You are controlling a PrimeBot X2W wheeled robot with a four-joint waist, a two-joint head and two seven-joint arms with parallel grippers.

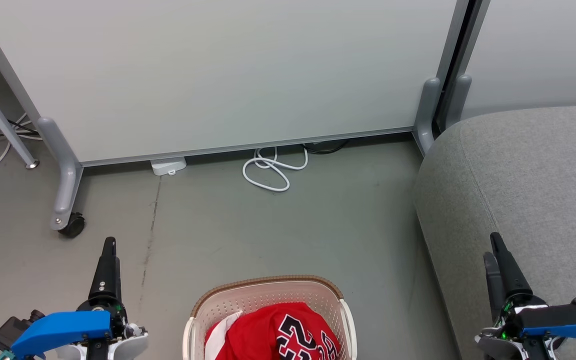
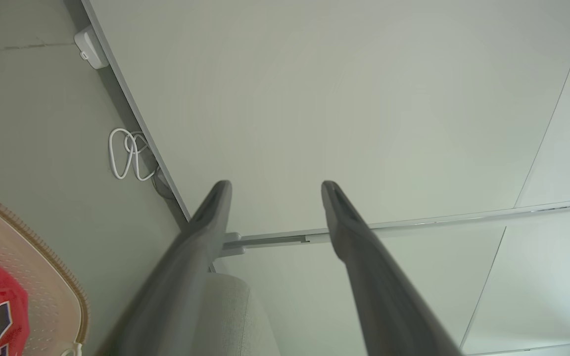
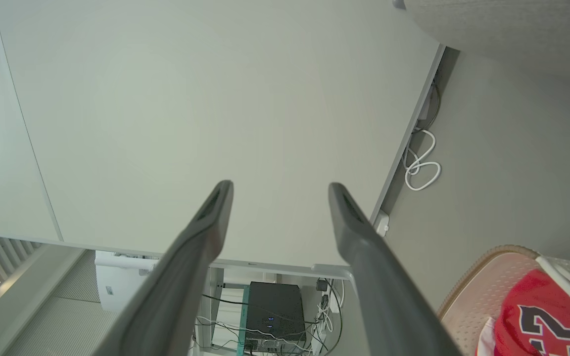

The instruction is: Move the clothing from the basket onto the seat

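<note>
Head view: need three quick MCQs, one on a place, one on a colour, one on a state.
1. On which side of the basket is the seat?
A) robot's left
B) robot's right
C) under it

2. What is the main colour of the clothing in the basket?
A) blue
B) red
C) green

3. How do the left gripper and right gripper stand?
A) both open, empty
B) left shut on clothing
C) both shut

Answers:
1 B, the seat lies at the head view's right edge and the basket at bottom centre.
2 B, the fabric is red with black-and-white numbers.
3 A, each wrist view shows the fingers spread with nothing between them.
</note>
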